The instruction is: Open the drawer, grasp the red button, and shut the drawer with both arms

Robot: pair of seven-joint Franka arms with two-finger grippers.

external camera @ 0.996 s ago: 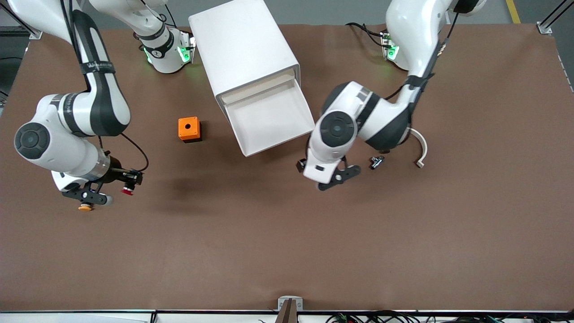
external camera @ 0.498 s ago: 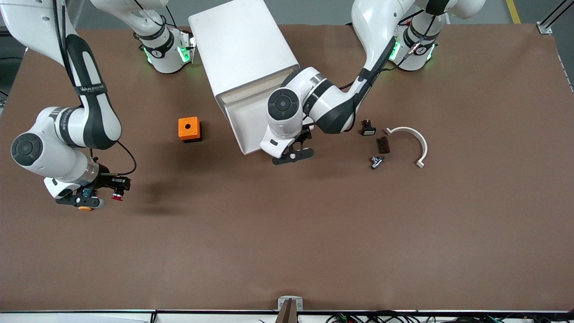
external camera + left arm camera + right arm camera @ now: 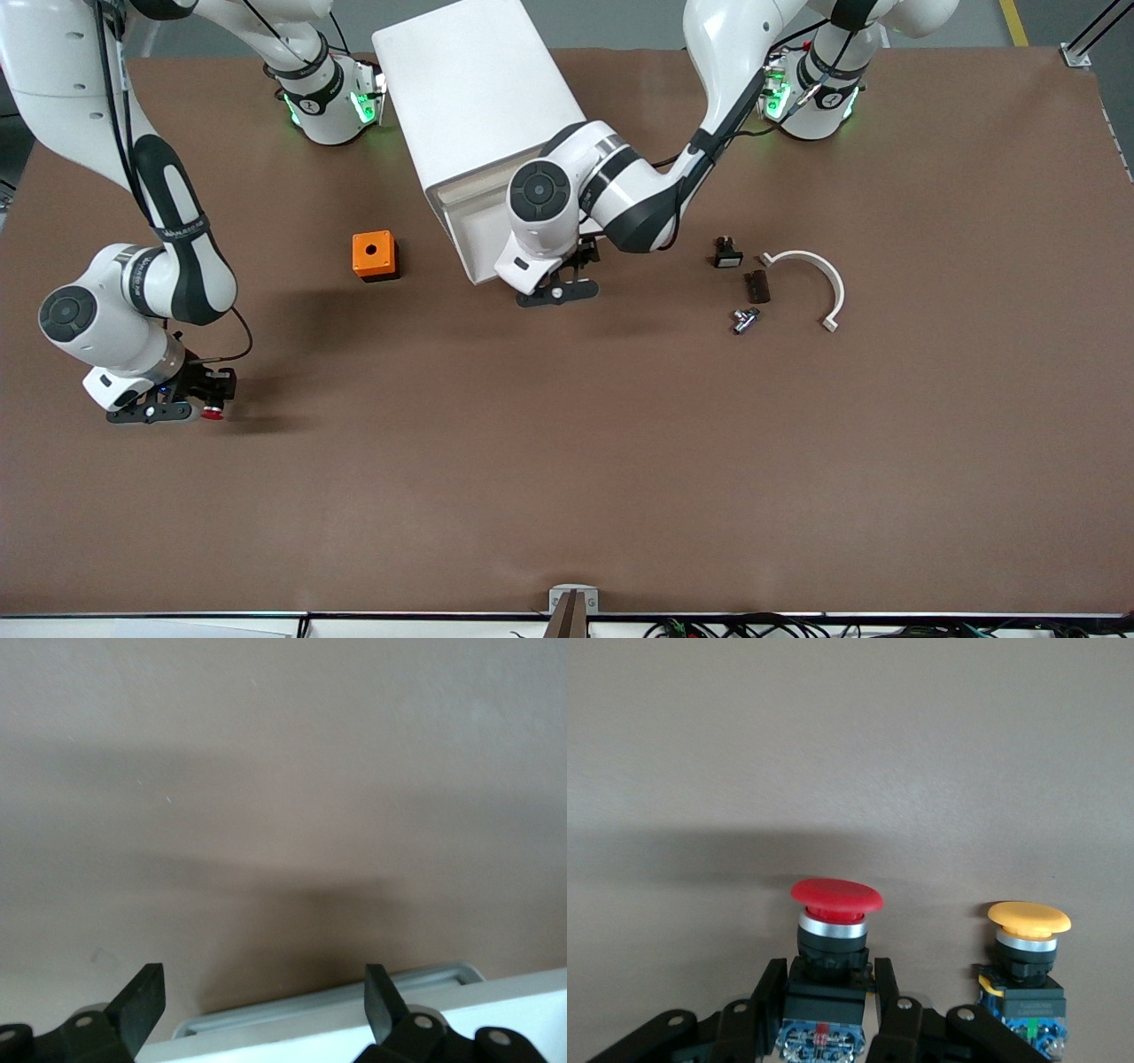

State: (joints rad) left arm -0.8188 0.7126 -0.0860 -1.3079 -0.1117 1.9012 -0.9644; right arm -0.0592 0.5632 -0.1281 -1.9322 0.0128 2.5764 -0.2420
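no text, label, brand or number can be read anywhere; the small white lettering on the right arm's black band (image 3: 182, 232) is too small to make out.

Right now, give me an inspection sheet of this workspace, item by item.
Surface: brown table, no spills seen.
Job's things: drawer partly open under the left arm; red button gripped.
Clutter: yellow button beside the red one; orange box; white curved piece; small black and metal parts.
Grippers: left gripper open at the drawer front; right gripper shut on the red button, low at the right arm's end.
Cables: bundle along the table's near edge.
Surroundings: white cabinet.
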